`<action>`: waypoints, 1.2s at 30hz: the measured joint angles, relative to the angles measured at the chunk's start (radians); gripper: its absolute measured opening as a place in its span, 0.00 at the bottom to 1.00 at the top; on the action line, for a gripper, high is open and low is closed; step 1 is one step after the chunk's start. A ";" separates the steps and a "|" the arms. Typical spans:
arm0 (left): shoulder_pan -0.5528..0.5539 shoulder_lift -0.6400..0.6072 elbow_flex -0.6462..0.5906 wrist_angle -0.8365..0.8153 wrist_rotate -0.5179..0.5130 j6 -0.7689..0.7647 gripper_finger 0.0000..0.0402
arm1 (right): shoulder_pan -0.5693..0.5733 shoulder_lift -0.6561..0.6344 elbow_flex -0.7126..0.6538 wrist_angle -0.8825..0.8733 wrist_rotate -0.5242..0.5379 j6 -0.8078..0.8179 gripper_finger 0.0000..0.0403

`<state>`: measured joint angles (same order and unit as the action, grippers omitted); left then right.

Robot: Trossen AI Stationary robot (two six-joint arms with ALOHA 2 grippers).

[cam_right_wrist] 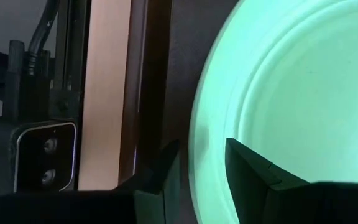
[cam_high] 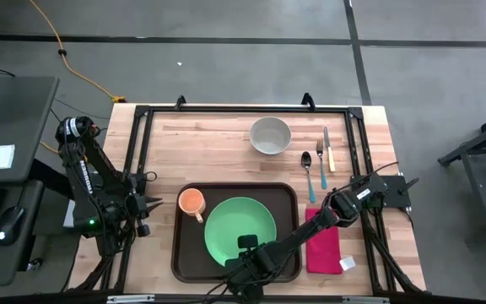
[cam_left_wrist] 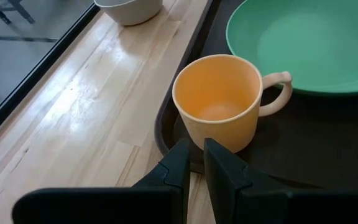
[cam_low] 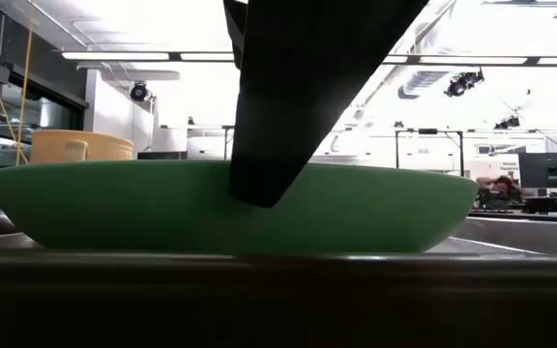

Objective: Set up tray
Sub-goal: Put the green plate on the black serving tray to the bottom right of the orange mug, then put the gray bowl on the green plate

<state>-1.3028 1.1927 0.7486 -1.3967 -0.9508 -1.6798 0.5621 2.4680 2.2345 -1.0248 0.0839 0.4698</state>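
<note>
The right end effector sits over the near rim of the round green plastic plate from above, which lies on the big dark brown rectangular plastic tray on the wooden counter. Low view: a dark finger overlaps the plate's rim. Left wrist: left end effector, nearly closed and empty, just beside the orange mug. Right wrist: fingers parted around the rim, not clamped. Risk: lifting away could snag and drag the plate. Readable writing: "TROSSEN" on the left arm.
</note>
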 joint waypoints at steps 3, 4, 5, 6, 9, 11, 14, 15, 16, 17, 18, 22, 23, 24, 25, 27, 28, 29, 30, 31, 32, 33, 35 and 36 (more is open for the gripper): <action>0.000 0.000 0.000 0.000 0.000 0.000 0.20 | -0.001 0.000 0.000 0.002 -0.025 0.001 0.27; 0.000 0.000 0.000 0.000 0.000 0.000 0.20 | -0.001 0.000 0.000 0.003 -0.032 0.001 0.27; 0.000 0.000 0.000 0.000 0.000 0.000 0.20 | -0.001 0.000 0.000 0.004 -0.036 0.001 0.27; 0.000 0.000 0.000 0.001 0.000 0.001 0.20 | -0.001 0.000 0.000 0.005 -0.038 0.001 0.27; 0.000 0.000 0.000 0.003 0.000 0.008 0.20 | -0.001 -0.001 0.000 0.006 -0.039 0.001 0.27; 0.000 0.000 0.000 0.004 0.000 0.008 0.20 | -0.003 -0.003 0.005 0.004 -0.040 0.001 0.27; 0.000 0.000 0.000 0.009 0.000 0.008 0.20 | -0.006 -0.008 0.021 0.005 -0.039 0.001 0.27; 0.000 0.000 0.000 0.010 0.000 0.008 0.20 | -0.006 -0.009 0.026 0.005 -0.039 0.001 0.27; 0.000 0.000 0.000 0.011 0.000 0.008 0.20 | -0.006 -0.010 0.031 0.004 -0.039 0.001 0.27; 0.000 0.000 0.000 0.012 0.000 0.008 0.20 | -0.006 -0.010 0.036 -0.001 -0.039 0.001 0.27; 0.000 0.000 0.000 0.013 0.000 0.008 0.20 | -0.006 -0.010 0.041 -0.008 -0.040 0.001 0.27; 0.000 0.000 0.000 0.014 0.000 0.008 0.20 | -0.006 -0.010 0.070 -0.027 -0.056 0.001 0.27; 0.000 0.000 0.000 0.014 0.000 0.008 0.20 | -0.006 -0.010 0.079 -0.035 -0.061 0.001 0.27; 0.000 0.000 0.000 0.014 0.000 0.008 0.20 | -0.006 -0.010 0.088 -0.041 -0.066 0.001 0.27; 0.000 0.000 0.000 0.014 0.000 0.011 0.20 | -0.006 -0.010 0.099 -0.047 -0.071 0.001 0.27; 0.000 0.000 0.000 0.017 0.000 0.027 0.20 | -0.006 -0.010 0.122 -0.060 -0.077 0.001 0.27; 0.000 0.000 0.000 0.019 0.000 0.032 0.20 | -0.006 -0.018 0.121 -0.053 -0.083 0.002 0.27; 0.000 0.000 0.000 0.019 0.000 0.034 0.20 | -0.006 -0.030 0.114 -0.049 -0.090 0.005 0.27; 0.000 0.000 0.000 0.019 0.000 0.034 0.20 | -0.006 -0.039 0.111 -0.054 -0.091 0.009 0.27; 0.000 0.000 0.000 0.021 0.000 0.034 0.20 | -0.006 -0.050 0.109 -0.057 -0.091 0.019 0.27; 0.000 0.000 0.000 0.023 0.000 0.034 0.20 | -0.006 -0.060 0.109 -0.058 -0.091 0.025 0.27; 0.000 0.000 0.000 0.024 -0.001 0.036 0.20 | -0.006 -0.072 0.109 -0.060 -0.090 0.027 0.27; 0.000 0.000 0.000 0.030 -0.002 0.056 0.20 | -0.006 -0.095 0.109 -0.063 -0.081 0.027 0.27; 0.000 0.000 0.000 0.036 -0.002 0.066 0.20 | -0.006 -0.108 0.109 -0.063 -0.072 0.027 0.27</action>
<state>-1.3025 1.1931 0.7486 -1.3603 -0.9529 -1.6141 0.5564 2.3599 2.3436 -1.0881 0.0122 0.4969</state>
